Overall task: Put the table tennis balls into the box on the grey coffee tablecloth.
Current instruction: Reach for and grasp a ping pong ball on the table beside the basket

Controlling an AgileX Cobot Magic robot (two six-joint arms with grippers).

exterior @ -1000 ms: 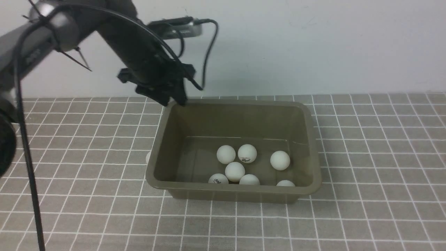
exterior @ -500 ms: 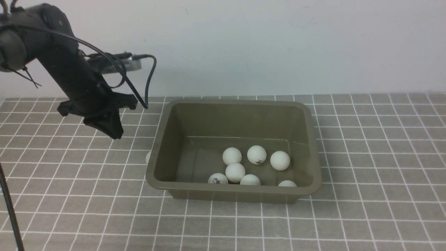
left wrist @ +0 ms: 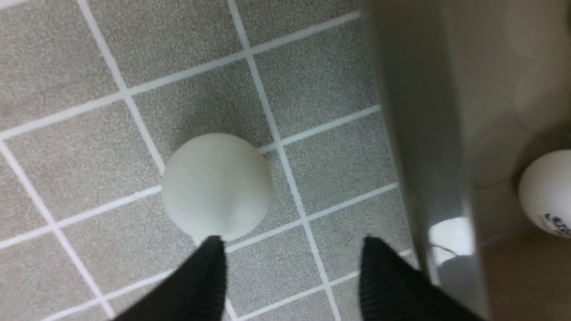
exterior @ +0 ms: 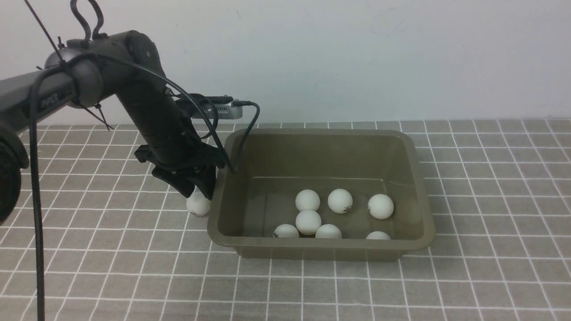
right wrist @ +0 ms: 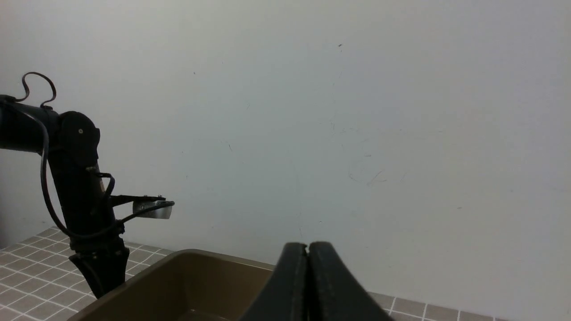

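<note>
Now the left gripper (left wrist: 292, 249) is hovering, spread, over a ball (left wrist: 217, 185) at the box's (exterior: 312, 244) nine o'clock. The right gripper (right wrist: 308, 252) is sitting closed.

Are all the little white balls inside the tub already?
No, one ball sits on the checked cloth just outside the box, beside its left wall.

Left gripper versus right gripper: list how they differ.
The left gripper has its jaws apart; the right gripper has them pressed together. The left gripper hangs low, just above the ball on the tablecloth beside the box; the right gripper is raised, facing the wall beyond the box. Both are black and hold nothing.
</note>
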